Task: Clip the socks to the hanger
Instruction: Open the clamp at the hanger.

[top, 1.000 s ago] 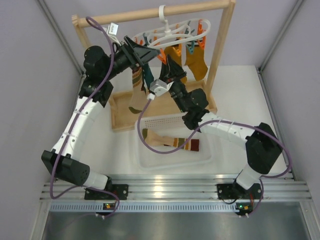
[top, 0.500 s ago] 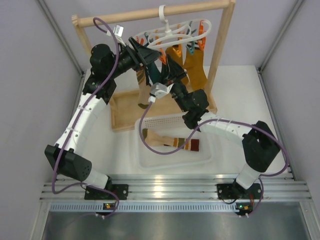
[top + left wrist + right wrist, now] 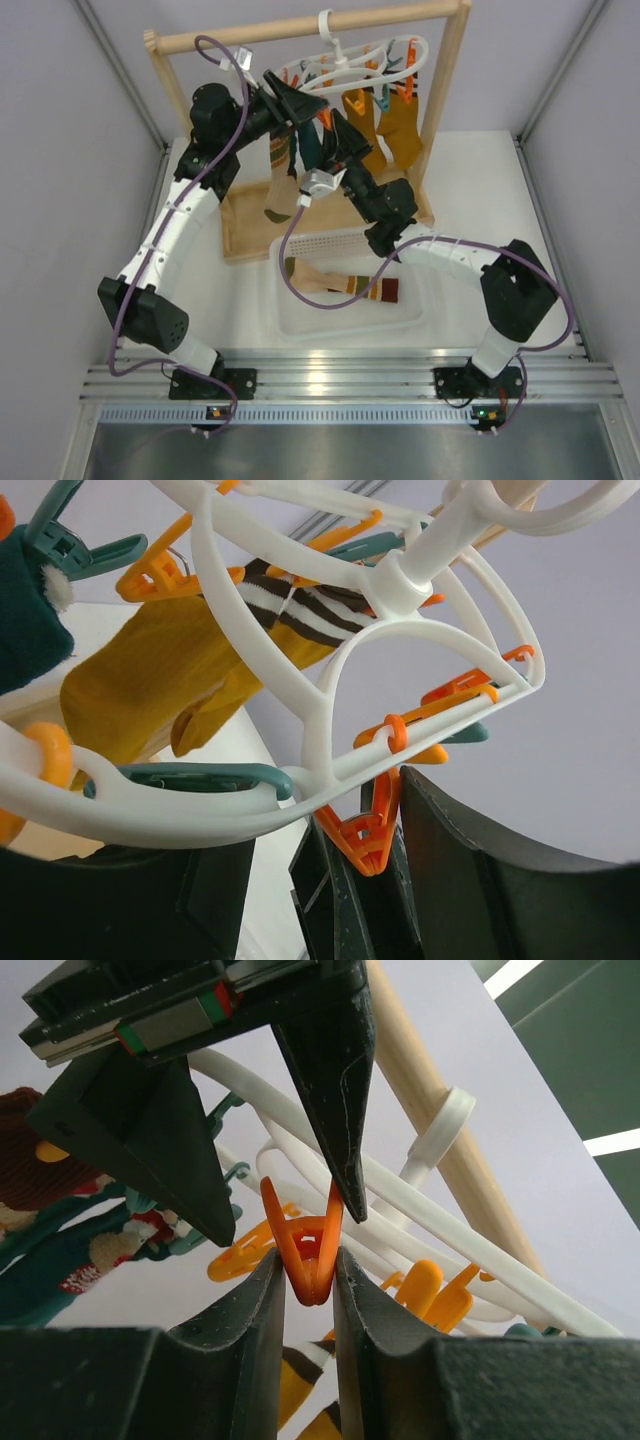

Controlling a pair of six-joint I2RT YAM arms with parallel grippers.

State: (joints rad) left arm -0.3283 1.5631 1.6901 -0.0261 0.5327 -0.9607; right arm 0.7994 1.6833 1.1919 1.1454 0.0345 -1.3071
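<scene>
- The hanger point(image 3: 345, 62), a white oval ring of smooth moulded plastic ribs, hangs by its hook from the rail of the wooden frame point(image 3: 445, 90). Its small clips dangle freely within reach of both arms.
- One orange clip point(image 3: 305, 1235), a glossy V-shaped peg, is clenched at its lower end by the right gripper point(image 3: 308, 1265), apparently to hold it steady for the left gripper.
- The left gripper point(image 3: 300, 103) stands spread right at that clip and grasps nothing that shows. It is probably there to squeeze the clip open.
- Soft knit socks hang from other clips: a teal sock point(image 3: 308, 148), a hanging striped sock point(image 3: 277, 175) and mustard socks point(image 3: 395, 125).
- A loose striped sock point(image 3: 340, 282) lies limp and flat in the translucent bin point(image 3: 290, 322) below the hanger, and by the look of it has yet to be clipped.
</scene>
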